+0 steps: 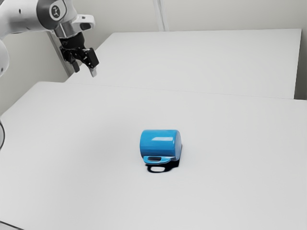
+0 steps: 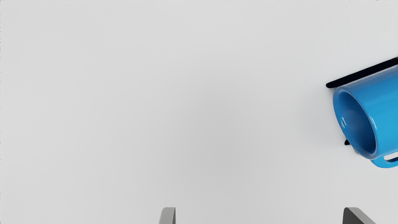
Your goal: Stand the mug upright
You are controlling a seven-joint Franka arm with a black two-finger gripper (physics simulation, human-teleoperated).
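The mug [image 1: 159,142], glossy blue, lies on its side on the table [image 1: 86,191], mouth facing the arm's side, handle out sideways. The gripper [image 1: 85,72] is well apart, fingers [image 2: 168,216] spread.

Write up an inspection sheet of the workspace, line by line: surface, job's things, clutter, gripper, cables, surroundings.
Surface: white table, plain, with the mug's dark shadow beside the mug.
Job's things: blue mug on its side, not upright; handle on the side nearest the exterior camera.
Clutter: nothing seen.
Gripper: open, fingers wide apart, holding nothing, off from the mug.
Cables: thin dark curve at the exterior view's left edge; cannot tell whether it is one.
Surroundings: pale wall beyond a further white surface.
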